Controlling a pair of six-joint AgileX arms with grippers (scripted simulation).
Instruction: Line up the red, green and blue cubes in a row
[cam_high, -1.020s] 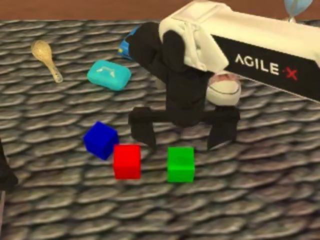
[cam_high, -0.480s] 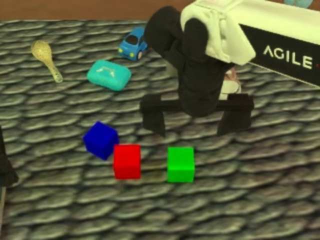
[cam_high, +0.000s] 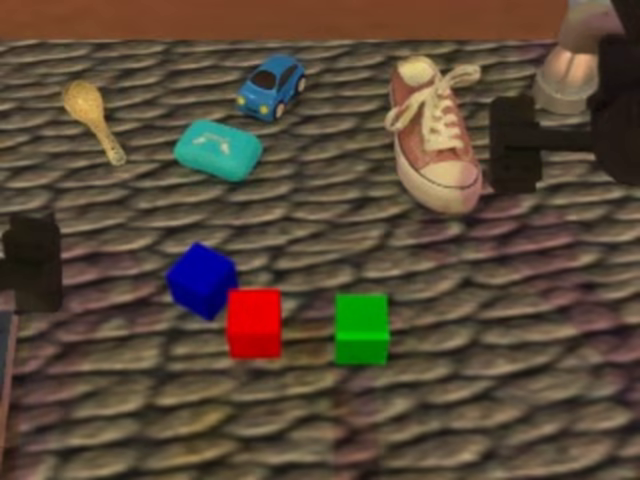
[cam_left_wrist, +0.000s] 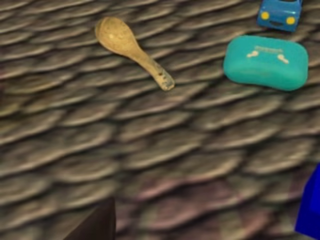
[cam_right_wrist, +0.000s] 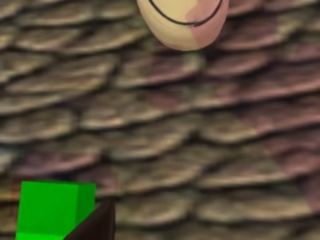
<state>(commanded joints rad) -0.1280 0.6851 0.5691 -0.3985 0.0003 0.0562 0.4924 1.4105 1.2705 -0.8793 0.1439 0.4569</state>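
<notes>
Near the front middle of the table (cam_high: 500, 400), the three cubes are sitting in a rough row. The blue cube (cam_high: 202, 280) is lying farthest left, turned at an angle and set slightly farther back than the others; its corner is touching or almost touching the red cube (cam_high: 254, 322). The green cube (cam_high: 361, 328) is resting to the right of the red one with a clear gap between them, its sides square with the red one's.

Nothing is gripping any cube. The left gripper (cam_high: 32, 262) is hanging at the table's left edge, well apart from the blue cube; only a dark part of it is showing, so I cannot tell whether its fingers are apart or together. The right gripper (cam_high: 585, 130) is hovering at the far right, just beside the sneaker (cam_high: 435, 132); one dark finger (cam_high: 515, 145) is showing near the shoe's toe, and the rest is running off the edge, so its state is likewise unclear.

Toward the back, a spoon (cam_high: 93, 120) is lying at the far left, a teal block (cam_high: 218, 150) is sitting right of it, and a toy car (cam_high: 271, 86) is standing just behind the block. The left wrist view is showing these three and a sliver of the blue cube; the right wrist view is showing the green cube and the sneaker's toe.
</notes>
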